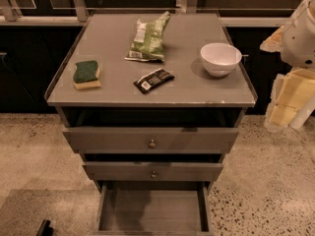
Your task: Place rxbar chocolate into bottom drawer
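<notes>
The rxbar chocolate (153, 80), a small flat black wrapper with a white label patch at its left end, lies near the front middle of the cabinet top (113, 90). The bottom drawer (152, 218) is pulled out below it, and its plain floor is bare. My gripper (286, 107) hangs at the right edge of the view, beside the cabinet's right side. It is well away from the bar and holds nothing that I can see.
A green and yellow sponge (87, 74) lies at the front left of the top. A crinkled green chip bag (147, 37) lies at the back middle and a white bowl (220, 58) stands at the right. Two upper drawers with round knobs (152, 143) are nearly shut. The floor is speckled.
</notes>
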`<state>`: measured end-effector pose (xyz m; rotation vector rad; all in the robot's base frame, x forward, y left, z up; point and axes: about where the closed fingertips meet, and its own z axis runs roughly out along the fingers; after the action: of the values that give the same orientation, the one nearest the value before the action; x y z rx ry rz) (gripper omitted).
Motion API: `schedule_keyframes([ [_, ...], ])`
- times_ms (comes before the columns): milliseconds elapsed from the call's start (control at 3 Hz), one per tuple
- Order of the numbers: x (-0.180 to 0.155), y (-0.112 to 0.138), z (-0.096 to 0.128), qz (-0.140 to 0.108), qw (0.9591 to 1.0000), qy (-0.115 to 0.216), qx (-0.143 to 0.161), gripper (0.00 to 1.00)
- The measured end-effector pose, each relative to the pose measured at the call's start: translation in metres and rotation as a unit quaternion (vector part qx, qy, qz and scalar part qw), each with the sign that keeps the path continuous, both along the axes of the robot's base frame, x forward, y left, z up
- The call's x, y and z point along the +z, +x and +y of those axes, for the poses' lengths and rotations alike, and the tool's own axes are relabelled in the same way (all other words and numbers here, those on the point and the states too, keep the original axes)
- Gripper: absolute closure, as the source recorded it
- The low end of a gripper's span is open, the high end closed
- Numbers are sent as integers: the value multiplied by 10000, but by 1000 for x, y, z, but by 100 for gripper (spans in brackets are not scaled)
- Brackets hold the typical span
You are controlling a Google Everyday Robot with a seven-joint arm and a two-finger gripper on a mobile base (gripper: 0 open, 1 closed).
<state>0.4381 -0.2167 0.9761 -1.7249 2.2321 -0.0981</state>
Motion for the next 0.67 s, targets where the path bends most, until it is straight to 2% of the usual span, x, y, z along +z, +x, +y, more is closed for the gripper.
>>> schedule_keyframes([
  [333, 0, 0, 0, -2, 10000, 2, 2, 0],
  [667, 2, 11, 3, -156, 9997, 133, 120, 0],
])
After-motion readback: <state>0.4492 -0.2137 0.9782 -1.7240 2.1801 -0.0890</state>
